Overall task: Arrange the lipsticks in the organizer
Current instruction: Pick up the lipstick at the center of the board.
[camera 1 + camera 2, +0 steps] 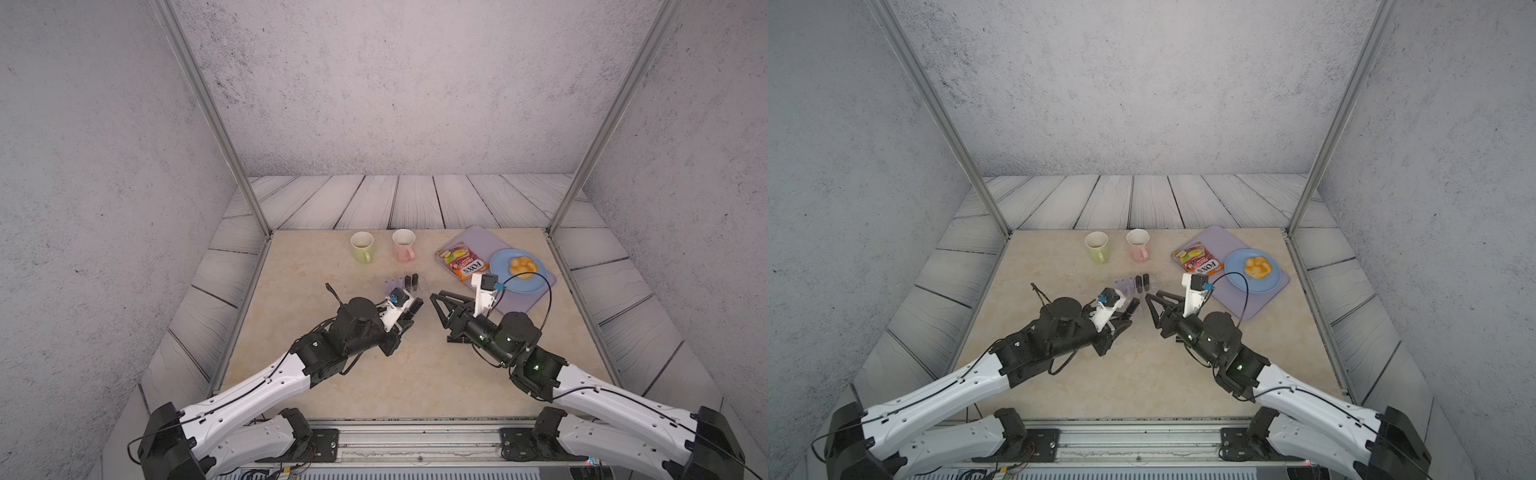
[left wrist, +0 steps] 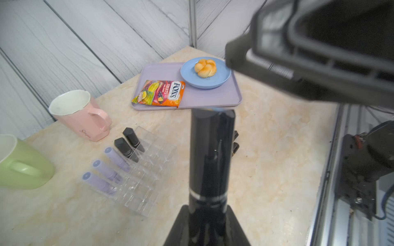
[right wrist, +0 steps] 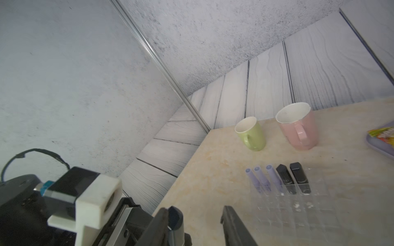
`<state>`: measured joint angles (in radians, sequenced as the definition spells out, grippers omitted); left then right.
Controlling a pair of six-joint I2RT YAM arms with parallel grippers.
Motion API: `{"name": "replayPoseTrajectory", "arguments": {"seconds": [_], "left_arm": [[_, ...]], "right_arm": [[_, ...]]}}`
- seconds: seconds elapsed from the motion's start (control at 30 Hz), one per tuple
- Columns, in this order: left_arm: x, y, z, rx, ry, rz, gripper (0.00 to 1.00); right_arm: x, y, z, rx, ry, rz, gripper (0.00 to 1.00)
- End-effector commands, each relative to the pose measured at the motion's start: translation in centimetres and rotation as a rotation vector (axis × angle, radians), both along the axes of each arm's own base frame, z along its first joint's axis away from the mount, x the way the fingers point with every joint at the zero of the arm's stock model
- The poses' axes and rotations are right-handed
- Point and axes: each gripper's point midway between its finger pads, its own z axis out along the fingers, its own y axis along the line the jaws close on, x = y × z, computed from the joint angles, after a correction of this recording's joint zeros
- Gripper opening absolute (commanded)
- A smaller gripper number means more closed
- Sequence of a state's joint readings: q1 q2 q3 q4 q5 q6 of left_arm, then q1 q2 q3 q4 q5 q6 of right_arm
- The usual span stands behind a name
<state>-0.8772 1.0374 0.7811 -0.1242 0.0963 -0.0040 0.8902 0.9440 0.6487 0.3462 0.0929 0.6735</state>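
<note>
Lipsticks are mostly sitting in the small clear plastic organizer (image 2: 149, 191) with a grid of square cells. It is resting on the beige marbled tabletop (image 1: 415, 374), just ahead of the two arms. Three pale lilac tubes (image 2: 105, 171) and two glossy black tubes (image 2: 127, 151) are standing side by side in its row farthest from the robot.

The left wrist view is showing two loose black lipsticks (image 2: 235, 147) lying on the tabletop to the right of the organizer. The tube held in front of that camera is hiding most of them. In both top views the left arm is covering the near part of the organizer.

Behind the organizer a pink ceramic mug (image 2: 83, 119) and a light green mug (image 2: 23, 168) are standing. Off to the right a flat lilac tray (image 2: 213, 100) is carrying a colourful candy bag (image 2: 160, 92) and a blue plate (image 2: 221, 78) with a golden knotted bun (image 2: 205, 67).

The left hand (image 1: 409, 316) is clamping a black lipstick (image 2: 212, 153) with a silver band. The right hand (image 1: 438, 311) is hanging just beside it with its jaws apart, holding nothing.
</note>
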Motion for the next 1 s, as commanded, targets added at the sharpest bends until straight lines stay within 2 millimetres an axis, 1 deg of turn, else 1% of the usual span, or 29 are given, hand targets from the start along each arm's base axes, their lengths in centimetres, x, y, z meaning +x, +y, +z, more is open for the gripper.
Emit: {"name": "replayPoseTrajectory", "arguments": {"seconds": [0.0, 0.03, 0.07, 0.17, 0.3, 0.47, 0.7, 0.83, 0.9, 0.97], "left_arm": [[1.1, 1.2, -0.3, 0.101, -0.037, 0.047, 0.0], [1.1, 1.2, -0.2, 0.105, -0.04, 0.046, 0.0], [1.0, 1.2, -0.1, 0.103, -0.047, 0.043, 0.0], [1.1, 1.3, 0.2, 0.104, -0.069, 0.039, 0.0], [0.8, 1.2, 0.5, 0.095, -0.08, 0.02, 0.0], [0.5, 0.9, 0.7, 0.081, -0.08, 0.0, 0.0], [0.5, 1.0, 0.3, 0.094, -0.077, 0.001, 0.0], [0.5, 1.0, 0.3, 0.099, -0.079, 0.001, 0.0], [0.5, 1.0, 0.3, 0.098, -0.077, -0.002, 0.0], [0.4, 0.9, 0.3, 0.095, -0.078, -0.007, 0.0]], "right_arm": [[0.1, -0.8, -4.6, -0.303, 0.171, -0.02, 0.48], [0.0, -0.7, -4.9, -0.353, 0.191, -0.008, 0.51], [-0.1, -0.3, -4.8, -0.381, 0.198, 0.012, 0.53], [-0.4, 0.9, -4.4, -0.399, 0.22, 0.078, 0.58], [-0.3, 1.7, -4.5, -0.405, 0.257, 0.096, 0.59], [0.1, 3.0, -4.6, -0.38, 0.304, 0.148, 0.56], [0.4, 4.4, -4.1, -0.304, 0.356, 0.203, 0.54], [0.8, 4.7, -4.4, -0.254, 0.408, 0.212, 0.48], [1.2, 4.6, -4.7, -0.23, 0.436, 0.205, 0.44], [1.7, 4.5, -4.8, -0.2, 0.462, 0.199, 0.41]]}}
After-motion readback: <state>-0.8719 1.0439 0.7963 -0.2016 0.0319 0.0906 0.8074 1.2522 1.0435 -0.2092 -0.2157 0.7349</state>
